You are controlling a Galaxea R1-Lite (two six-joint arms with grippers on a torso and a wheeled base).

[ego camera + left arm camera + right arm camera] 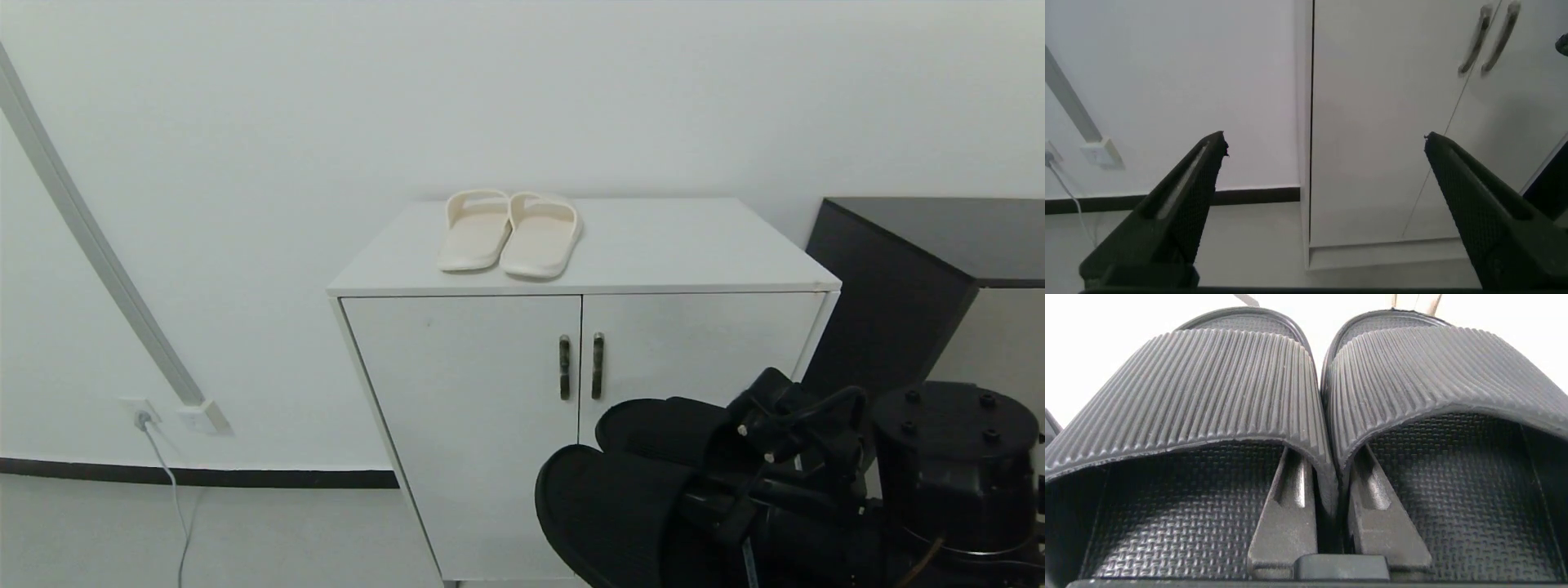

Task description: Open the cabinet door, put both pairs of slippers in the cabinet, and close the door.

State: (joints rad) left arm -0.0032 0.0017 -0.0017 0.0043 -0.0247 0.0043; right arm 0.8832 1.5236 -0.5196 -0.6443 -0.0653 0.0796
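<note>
Right jaws tight on black slippers point(1233, 384)

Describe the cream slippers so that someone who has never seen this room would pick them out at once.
Find the white two-door cabinet against the wall. On its top, left of the middle, a pair of cream slippers lies side by side, toes to the wall. The only other pair, the black slippers, is ribbed and lower down, in front of the doors.

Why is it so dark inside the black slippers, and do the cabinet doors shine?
Right wrist view: the straps of the black slippers shade the footbeds beneath. Head view: the right cabinet door carries a faint grey sheen, and the cream slippers cast a faint shadow on the cabinet top.
</note>
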